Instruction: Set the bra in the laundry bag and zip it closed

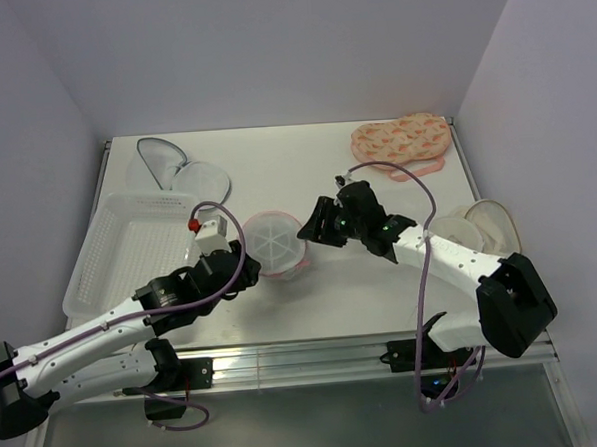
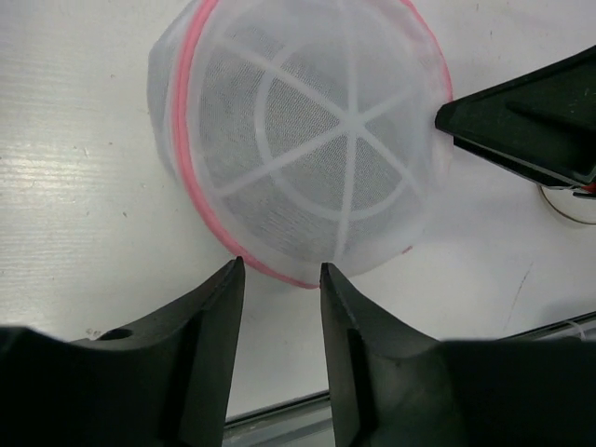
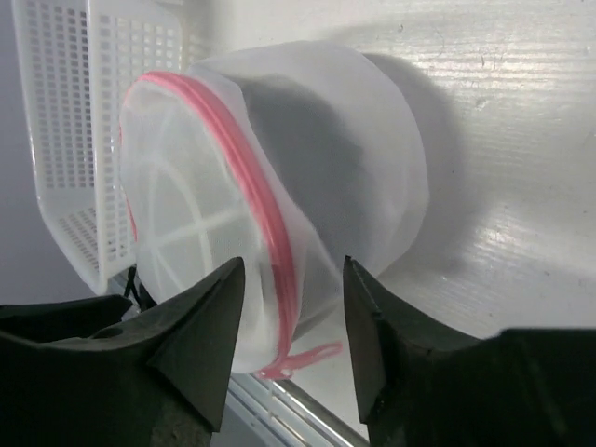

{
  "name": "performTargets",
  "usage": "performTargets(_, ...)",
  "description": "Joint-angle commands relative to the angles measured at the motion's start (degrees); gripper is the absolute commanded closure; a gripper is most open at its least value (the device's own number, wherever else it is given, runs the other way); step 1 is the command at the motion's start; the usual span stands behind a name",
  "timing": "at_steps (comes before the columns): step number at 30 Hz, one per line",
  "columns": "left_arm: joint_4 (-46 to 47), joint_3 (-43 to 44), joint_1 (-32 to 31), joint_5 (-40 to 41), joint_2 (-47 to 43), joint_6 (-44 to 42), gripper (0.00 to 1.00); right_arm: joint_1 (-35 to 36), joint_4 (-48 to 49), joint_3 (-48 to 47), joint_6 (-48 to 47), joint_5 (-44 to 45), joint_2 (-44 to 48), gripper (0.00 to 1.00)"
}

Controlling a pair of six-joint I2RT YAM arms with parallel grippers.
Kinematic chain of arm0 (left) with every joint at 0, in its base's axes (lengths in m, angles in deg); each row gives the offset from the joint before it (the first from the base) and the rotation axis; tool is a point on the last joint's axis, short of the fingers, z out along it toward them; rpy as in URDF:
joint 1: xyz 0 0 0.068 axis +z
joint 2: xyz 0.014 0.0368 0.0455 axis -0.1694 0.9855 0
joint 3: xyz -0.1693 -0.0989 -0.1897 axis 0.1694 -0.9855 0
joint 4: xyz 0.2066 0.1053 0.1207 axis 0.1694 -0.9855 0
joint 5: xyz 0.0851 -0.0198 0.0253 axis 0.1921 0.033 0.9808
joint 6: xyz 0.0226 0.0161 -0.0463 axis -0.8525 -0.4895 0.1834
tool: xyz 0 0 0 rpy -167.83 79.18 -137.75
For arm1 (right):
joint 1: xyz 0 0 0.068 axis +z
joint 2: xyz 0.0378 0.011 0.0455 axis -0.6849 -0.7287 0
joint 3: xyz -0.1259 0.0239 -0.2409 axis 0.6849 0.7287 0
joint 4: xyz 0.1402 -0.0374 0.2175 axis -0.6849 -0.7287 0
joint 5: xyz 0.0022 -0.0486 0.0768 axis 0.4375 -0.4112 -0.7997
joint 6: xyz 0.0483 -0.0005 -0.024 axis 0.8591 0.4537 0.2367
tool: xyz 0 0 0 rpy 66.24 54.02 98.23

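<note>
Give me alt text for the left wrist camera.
A round white mesh laundry bag with pink trim lies on the white table just beyond the open left gripper. The right gripper pokes in from the picture's right.

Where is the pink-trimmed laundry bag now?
Top view: the laundry bag lies near the centre, between the left pincer and right pincer, just right of the white basket.

Bra (image 3: 312,154) prob. just a dark blur thru laundry bag (image 3: 275,209) mesh.

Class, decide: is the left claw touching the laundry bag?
Cannot tell. In the left wrist view the open left claw straddles the laundry bag at its pink rim; neither a gap nor contact shows plainly.
</note>
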Motion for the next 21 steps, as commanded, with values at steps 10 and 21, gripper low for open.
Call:
performTargets(10,-1.03,5.89,0.18,-0.27,-6.46,-5.44,0.51,-0.2,-4.18,-0.5,-2.93,3.79,14.3,0.04)
performTargets(21,-4.29,9.85,0.27,2.19,-11.55,-10.1,0.38,-0.29,-16.04,3.01,-8.47,13.99,35.76,0.0)
